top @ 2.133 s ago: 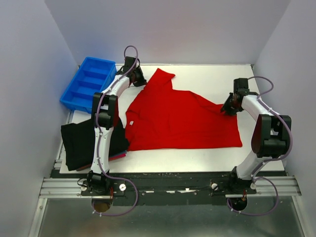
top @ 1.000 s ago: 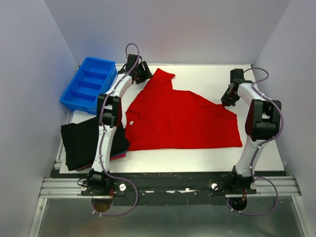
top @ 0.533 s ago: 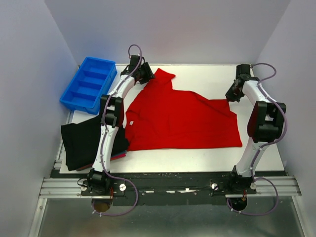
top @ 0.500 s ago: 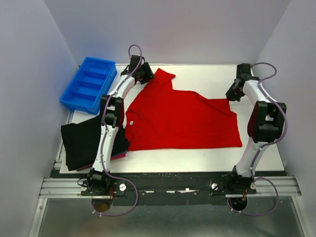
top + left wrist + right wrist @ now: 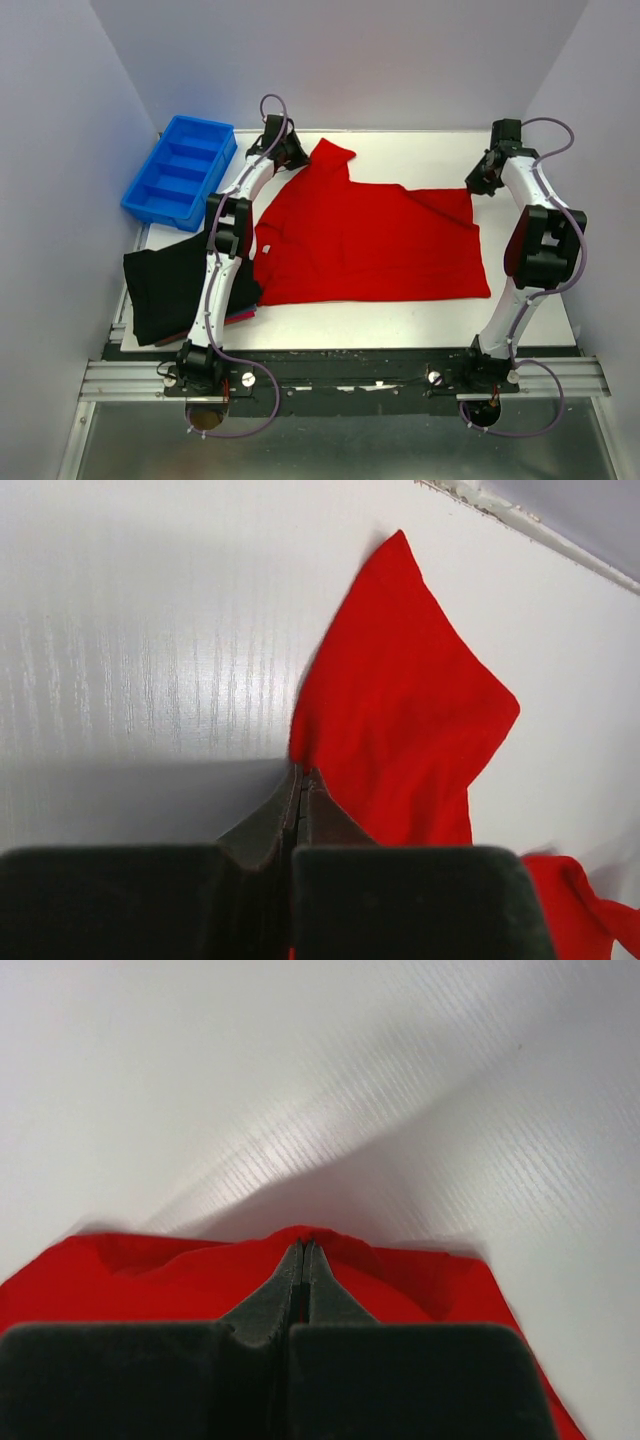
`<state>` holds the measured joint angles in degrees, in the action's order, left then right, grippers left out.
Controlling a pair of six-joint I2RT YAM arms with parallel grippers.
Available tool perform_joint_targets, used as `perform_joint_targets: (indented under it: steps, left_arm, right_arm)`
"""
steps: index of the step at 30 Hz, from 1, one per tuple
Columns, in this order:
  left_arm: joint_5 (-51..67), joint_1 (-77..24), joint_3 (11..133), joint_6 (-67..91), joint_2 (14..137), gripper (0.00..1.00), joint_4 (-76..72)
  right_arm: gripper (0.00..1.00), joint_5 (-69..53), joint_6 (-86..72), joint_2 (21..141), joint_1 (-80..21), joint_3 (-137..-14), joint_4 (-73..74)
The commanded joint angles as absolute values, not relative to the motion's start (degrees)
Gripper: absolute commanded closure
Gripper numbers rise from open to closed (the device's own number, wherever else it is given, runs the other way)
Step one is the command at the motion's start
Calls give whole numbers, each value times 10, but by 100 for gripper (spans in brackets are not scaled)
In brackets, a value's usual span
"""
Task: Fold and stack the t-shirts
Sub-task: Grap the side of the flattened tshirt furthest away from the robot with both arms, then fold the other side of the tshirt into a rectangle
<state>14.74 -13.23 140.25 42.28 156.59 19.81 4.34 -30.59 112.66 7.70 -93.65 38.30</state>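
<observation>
A bright red t-shirt [image 5: 365,240] lies spread across the white table [image 5: 420,155]. My left gripper [image 5: 292,160] is shut on the shirt's far left edge beside its sleeve [image 5: 400,710]; in the left wrist view the gripper [image 5: 302,772] pinches red cloth. My right gripper [image 5: 477,186] is shut on the shirt's far right corner; in the right wrist view the gripper [image 5: 303,1245] pinches a raised fold of red cloth [image 5: 150,1280]. A folded black shirt [image 5: 170,285] lies at the near left on a dark-red one [image 5: 240,316].
A blue plastic compartment bin [image 5: 180,170] stands at the far left, just left of my left arm. Grey walls close in the table on the left, back and right. A metal rail [image 5: 340,375] runs along the near edge.
My right gripper has moved toward the far right, drawing the shirt's right corner out so its far edge lies straighter. My left gripper has shifted slightly right at the sleeve.
</observation>
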Motion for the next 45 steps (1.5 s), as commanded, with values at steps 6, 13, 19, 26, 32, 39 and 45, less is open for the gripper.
perform_joint_targets:
  steps: [6, 13, 19, 26, 32, 39, 45]
  left_arm:
    - [192, -117, 1327, 391, 1503, 100, 126]
    - [174, -121, 1222, 342, 1410, 100, 97]
    - [155, -128, 1158, 312, 1357, 100, 78]
    - [149, -140, 1116, 287, 1318, 100, 74]
    - [116, -155, 1051, 254, 1260, 100, 74]
    - [73, -170, 976, 223, 1192, 100, 64]
    - [46, -176, 915, 213, 1133, 100, 57]
  right_arm:
    - [99, 5, -302, 1163, 98, -976, 401]
    - [99, 4, -299, 1203, 117, -1035, 428]
    - [99, -22, -294, 1203, 120, -1050, 432]
    - [99, -25, -285, 1194, 121, -1045, 435]
    - [99, -33, -286, 1176, 127, -1018, 436]
    - [99, -37, -286, 1141, 134, -980, 430]
    - [99, -39, -286, 1112, 136, -951, 424]
